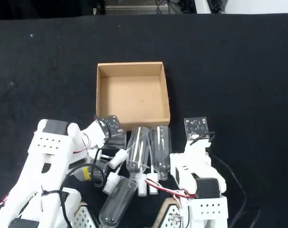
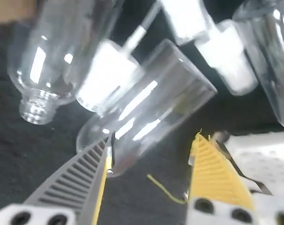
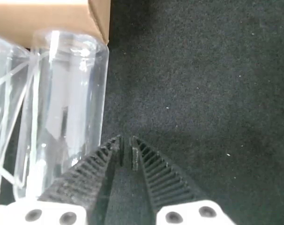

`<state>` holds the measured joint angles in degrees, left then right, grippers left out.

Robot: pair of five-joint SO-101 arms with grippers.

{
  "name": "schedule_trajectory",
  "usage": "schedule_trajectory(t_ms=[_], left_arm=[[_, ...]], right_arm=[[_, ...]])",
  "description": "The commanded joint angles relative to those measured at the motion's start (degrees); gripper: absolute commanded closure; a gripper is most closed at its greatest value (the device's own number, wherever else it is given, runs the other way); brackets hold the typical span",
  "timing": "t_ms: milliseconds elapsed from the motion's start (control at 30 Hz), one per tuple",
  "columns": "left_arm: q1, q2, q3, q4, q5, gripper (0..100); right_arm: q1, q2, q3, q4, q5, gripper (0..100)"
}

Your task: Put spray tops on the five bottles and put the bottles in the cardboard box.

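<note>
Left tool spread wide, clear bottle at its tips, right tool nearly closed beside second bottle

A: What is the table covered with?
B: A black cloth is spread across it.
A: What is located beyond the far edge?
B: Dark cables are seen centrally; a pale surface is seen at far right.
</note>
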<state>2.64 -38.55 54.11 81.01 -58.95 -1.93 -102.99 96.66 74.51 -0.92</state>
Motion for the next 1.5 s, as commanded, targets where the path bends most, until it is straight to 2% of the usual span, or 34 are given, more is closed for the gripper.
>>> schedule_trajectory(t_ms=[0, 300, 367, 833, 967, 1033, 1133, 1267, 1367, 1467], left_arm=[[1.36, -0.18, 0.57, -2.29, 0.09, 71], [-0.13, -0.09, 6.02, -8.09, -1.85, 71], [-2.33, -0.18, 6.64, -8.0, -4.4, 71], [-31.34, -0.18, 3.03, -8.09, -25.49, 73], [-42.24, -0.18, -1.01, -8.18, -32.26, 73], [-47.52, 0.26, -3.21, -10.2, -32.97, 73], [-53.05, 0.53, -3.91, -17.76, -27.34, 73], [-53.93, -0.09, -4.79, -24.35, -7.38, 73], [-53.49, -0.18, -8.57, -20.13, 6.95, 73], [-51.91, 0.44, -13.32, -10.64, 19.52, 73]], right_arm=[[0.97, -5.67, -0.22, 0.26, 0.44, 98.7], [1.05, -5.67, -0.22, 0.26, 0.44, 98.7], [1.05, -5.67, -0.22, 0.26, 0.44, 98.7], [1.14, -5.67, -0.22, 0.26, 0.44, 98.7], [1.14, -5.67, -0.22, 0.26, 0.44, 98.7], [1.14, -5.67, -0.22, 0.26, 0.44, 98.7], [1.14, -5.67, -0.22, 0.26, 0.44, 98.7], [1.14, -5.67, -0.22, 0.26, 0.44, 98.7], [1.14, -5.67, -0.22, 0.26, 0.44, 98.7], [1.14, -5.67, -0.22, 0.26, 0.44, 98.7]])
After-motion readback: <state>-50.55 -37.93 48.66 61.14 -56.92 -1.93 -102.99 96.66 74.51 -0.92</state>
